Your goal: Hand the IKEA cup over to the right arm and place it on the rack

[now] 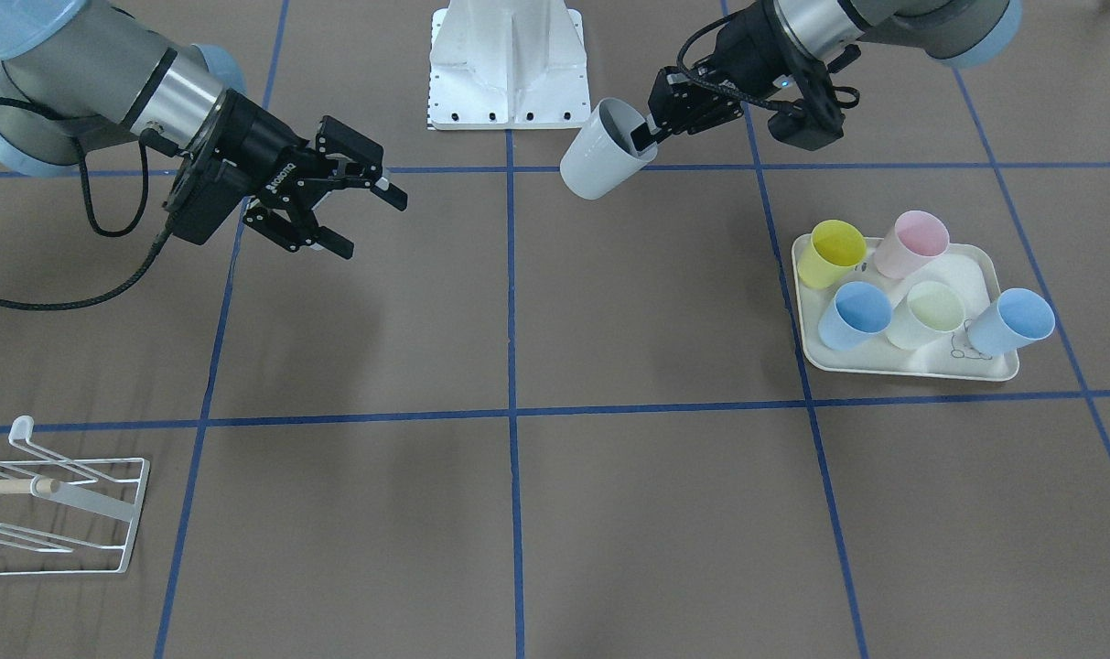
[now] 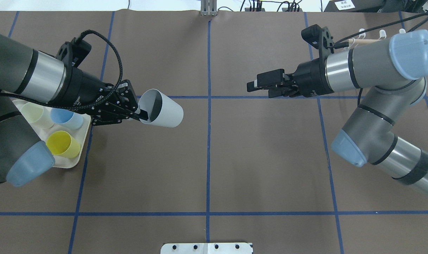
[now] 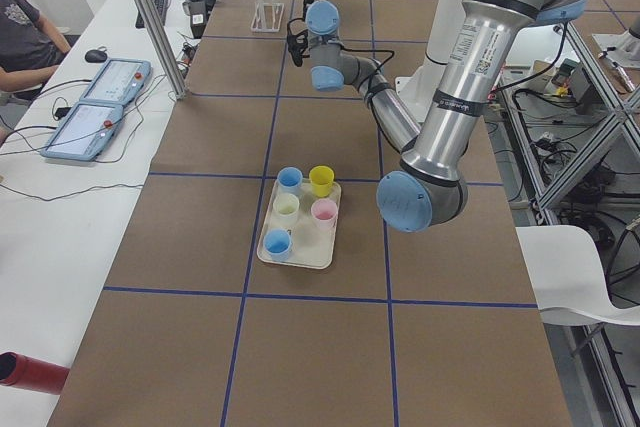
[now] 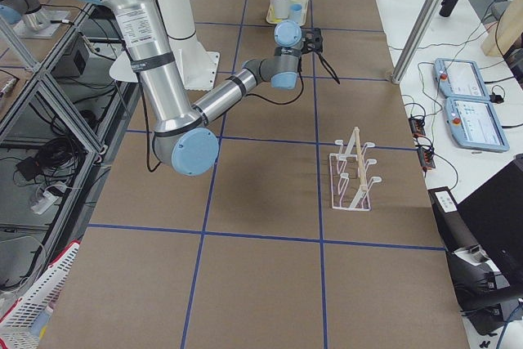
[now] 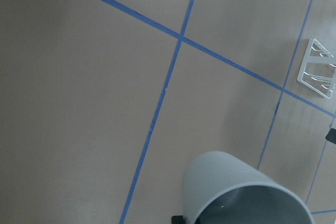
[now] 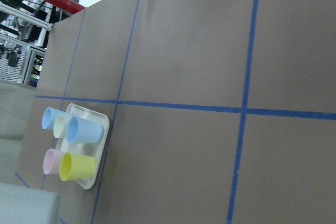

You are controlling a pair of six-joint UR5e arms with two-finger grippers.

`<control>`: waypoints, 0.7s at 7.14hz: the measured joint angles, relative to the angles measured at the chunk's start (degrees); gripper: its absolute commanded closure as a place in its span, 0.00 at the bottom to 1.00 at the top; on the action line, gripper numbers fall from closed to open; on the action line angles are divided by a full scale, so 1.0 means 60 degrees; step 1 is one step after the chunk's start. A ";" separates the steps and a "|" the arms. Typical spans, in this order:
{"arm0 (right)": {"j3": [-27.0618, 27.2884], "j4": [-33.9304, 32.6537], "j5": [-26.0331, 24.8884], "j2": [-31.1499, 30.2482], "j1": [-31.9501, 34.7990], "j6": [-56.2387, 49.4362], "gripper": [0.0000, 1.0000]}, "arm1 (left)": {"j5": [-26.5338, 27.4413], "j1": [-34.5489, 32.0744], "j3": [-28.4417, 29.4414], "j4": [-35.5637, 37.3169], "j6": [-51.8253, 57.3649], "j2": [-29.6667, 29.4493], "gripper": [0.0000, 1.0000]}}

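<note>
The IKEA cup [image 1: 600,151] is pale grey-white and hangs tilted above the table, mouth toward the left arm. My left gripper [image 1: 643,137] is shut on its rim, one finger inside the cup [image 2: 162,109] and one outside. The left wrist view shows the cup's wall [image 5: 231,192] at the bottom. My right gripper [image 1: 371,222] is open and empty, well apart from the cup across the table's centre line, its fingers [image 2: 252,84] pointing toward it. The white wire rack [image 1: 60,513] with a wooden rod stands on the right arm's side near the operators' edge, also seen as the rack [image 4: 353,173].
A cream tray [image 1: 1003,371] on the left arm's side holds several pastel cups, yellow [image 1: 834,252], pink [image 1: 916,240] and blue [image 1: 855,313]. The robot's white base plate [image 1: 507,64] sits mid-table on the robot's edge. A person [image 3: 20,37] sits beside the table at consoles.
</note>
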 measured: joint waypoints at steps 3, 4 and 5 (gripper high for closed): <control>-0.0033 0.2327 -0.0831 0.0097 -0.0734 0.1589 0.03 | 0.0246 0.0192 0.0669 -0.1796 -0.2089 -0.0377 1.00; -0.0051 0.2941 -0.0971 0.0149 -0.0804 0.2068 0.04 | 0.0489 0.0199 0.1015 -0.2990 -0.3396 -0.0411 1.00; -0.0070 0.3503 -0.1181 0.0234 -0.0897 0.2598 0.04 | 0.0666 0.0201 0.1442 -0.4341 -0.4605 -0.0412 1.00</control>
